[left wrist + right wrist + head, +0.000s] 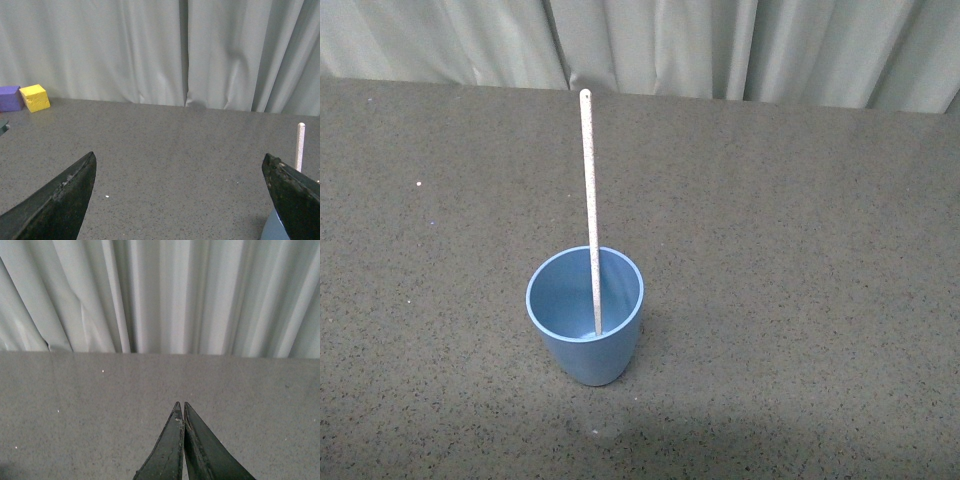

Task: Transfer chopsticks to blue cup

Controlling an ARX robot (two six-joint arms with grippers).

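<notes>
The blue cup [585, 315] stands upright on the dark speckled table [800, 300] in the front view. The pale chopstick [590, 200] stands in it, its lower end inside the cup and its top leaning towards the far edge. Neither gripper shows in the front view. In the left wrist view my left gripper [179, 165] is open and empty, with the chopstick's top [300, 145] and a sliver of the cup [275, 227] beside one finger. In the right wrist view my right gripper [180, 406] is shut on nothing, above bare table.
A yellow block [35, 97] and a purple block [10, 98] sit by the curtain in the left wrist view. A grey-green curtain [720, 45] hangs along the table's far edge.
</notes>
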